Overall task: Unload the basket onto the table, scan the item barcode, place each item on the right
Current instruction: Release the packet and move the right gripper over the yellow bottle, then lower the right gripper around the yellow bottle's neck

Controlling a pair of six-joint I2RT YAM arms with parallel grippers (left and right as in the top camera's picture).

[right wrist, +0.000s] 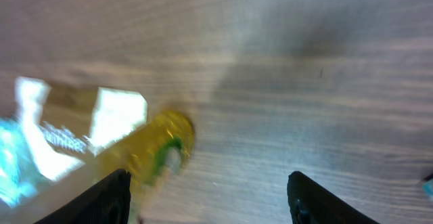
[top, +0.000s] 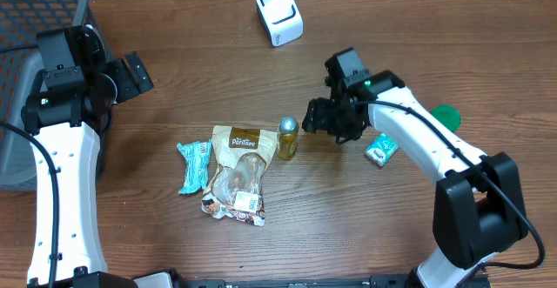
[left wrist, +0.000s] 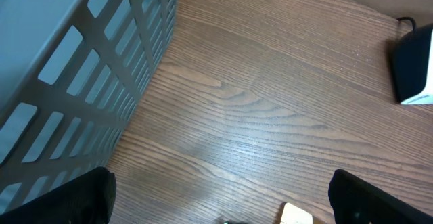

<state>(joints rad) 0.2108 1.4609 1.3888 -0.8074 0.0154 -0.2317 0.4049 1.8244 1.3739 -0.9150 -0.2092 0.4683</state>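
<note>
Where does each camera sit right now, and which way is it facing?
Overhead: above the table, looking straight down; left arm and right arm show.
Left wrist: raised beside the basket, facing the scanner; its open fingers fill the bottom corners.
Right wrist: tilted down at the yellow bottle, blurred; its fingers stand apart.
Shared: overhead and left wrist both show the basket and scanner.

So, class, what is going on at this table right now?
The right end effector hovers open beside the small yellow bottle, which sits next to a snack bag; nothing is gripped yet. The left end effector waits open near the grey basket. The white scanner sits at the far side, apart from the items.
</note>
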